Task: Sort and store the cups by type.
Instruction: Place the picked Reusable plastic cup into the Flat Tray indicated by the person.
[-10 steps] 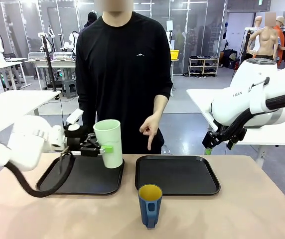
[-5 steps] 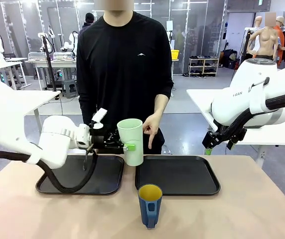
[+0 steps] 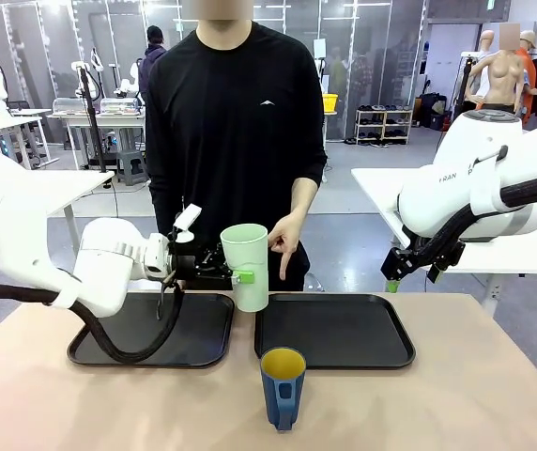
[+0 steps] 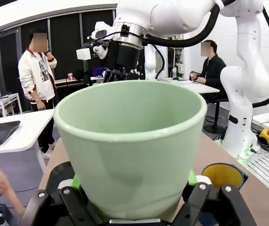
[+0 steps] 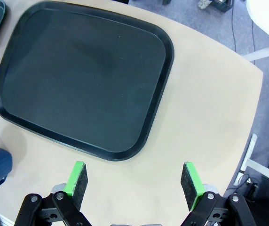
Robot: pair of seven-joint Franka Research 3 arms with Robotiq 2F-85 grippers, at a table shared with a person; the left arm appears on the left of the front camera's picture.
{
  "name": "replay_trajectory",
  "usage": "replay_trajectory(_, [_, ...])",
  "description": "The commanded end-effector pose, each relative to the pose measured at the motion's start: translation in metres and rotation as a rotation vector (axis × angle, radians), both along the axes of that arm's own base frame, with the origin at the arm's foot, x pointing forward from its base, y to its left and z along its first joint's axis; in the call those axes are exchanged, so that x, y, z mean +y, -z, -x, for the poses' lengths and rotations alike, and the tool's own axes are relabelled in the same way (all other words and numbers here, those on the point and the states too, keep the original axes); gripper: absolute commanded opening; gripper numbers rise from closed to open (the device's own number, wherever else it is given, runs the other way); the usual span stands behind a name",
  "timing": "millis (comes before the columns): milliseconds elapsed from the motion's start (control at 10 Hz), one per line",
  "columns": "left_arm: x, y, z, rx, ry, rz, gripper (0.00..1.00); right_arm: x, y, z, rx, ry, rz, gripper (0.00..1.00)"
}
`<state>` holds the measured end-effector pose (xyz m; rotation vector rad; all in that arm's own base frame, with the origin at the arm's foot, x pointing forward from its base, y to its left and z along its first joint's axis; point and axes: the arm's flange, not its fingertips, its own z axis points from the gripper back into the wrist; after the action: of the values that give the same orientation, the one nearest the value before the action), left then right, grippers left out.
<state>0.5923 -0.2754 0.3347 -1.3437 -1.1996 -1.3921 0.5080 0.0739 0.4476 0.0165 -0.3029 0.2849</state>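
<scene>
A large, brightly lit workshop hall with a grey floor (image 3: 358, 202). Far behind the left gripper (image 3: 242, 276) stand glass partition walls (image 3: 53, 47) and white work tables (image 3: 10, 122). Far behind the right gripper (image 3: 392, 277) is a low shelf rack (image 3: 384, 124) near a yellow bin (image 3: 329, 101). Just behind that gripper stands a white table (image 3: 381, 188). Below both grippers lies a beige tabletop (image 3: 466, 395).

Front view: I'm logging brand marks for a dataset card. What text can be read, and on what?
"FRAN": on the right arm, on its white housing; further letters unreadable.
White mark on the person's black shirt: a logo, no letters readable.
No print visible on the mint tumbler or the blue mug.
</scene>
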Motion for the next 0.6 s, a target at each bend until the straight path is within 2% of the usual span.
replay_trajectory(0, [-0.001,0.001,0.000,0.002,0.001,0.000,0.87,-0.001,0.000,0.001,-0.010,0.002,-0.005,1.00])
replay_trajectory(200, [-0.023,0.016,-0.003,-0.062,-0.092,-0.036,0.87,-0.001,0.000,0.001,-0.010,0.002,-0.005,1.00])
replay_trajectory(500, [-0.050,0.030,-0.005,-0.077,-0.190,0.005,0.87,-0.001,0.000,0.001,-0.010,0.002,-0.005,1.00])
